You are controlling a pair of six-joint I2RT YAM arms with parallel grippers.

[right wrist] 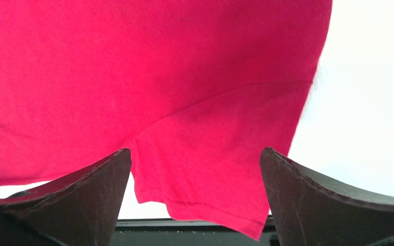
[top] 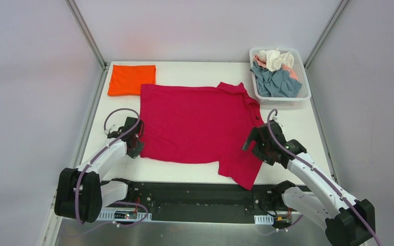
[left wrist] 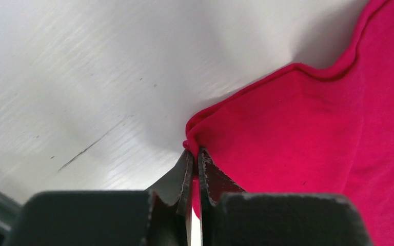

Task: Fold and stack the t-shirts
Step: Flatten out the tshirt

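A crimson red t-shirt [top: 197,125] lies spread flat in the middle of the table, collar toward the right. Its near-left hem corner [left wrist: 197,128] is pinched by my left gripper [top: 135,145], which is shut on the cloth [left wrist: 195,151]. Above the shirt's near sleeve [right wrist: 220,154] hovers my right gripper [top: 257,145], wide open [right wrist: 195,159], with the sleeve lying between its fingertips below. A folded orange t-shirt [top: 132,79] rests at the far left corner. Grey-blue [top: 275,82], cream [top: 275,58] and pale pink [top: 293,73] t-shirts are heaped in the basket.
A white slatted plastic basket [top: 306,95] stands at the far right corner. The red sleeve tip [top: 246,179] hangs over the table's near edge above the black base rail [top: 195,197]. Grey walls enclose the table on three sides.
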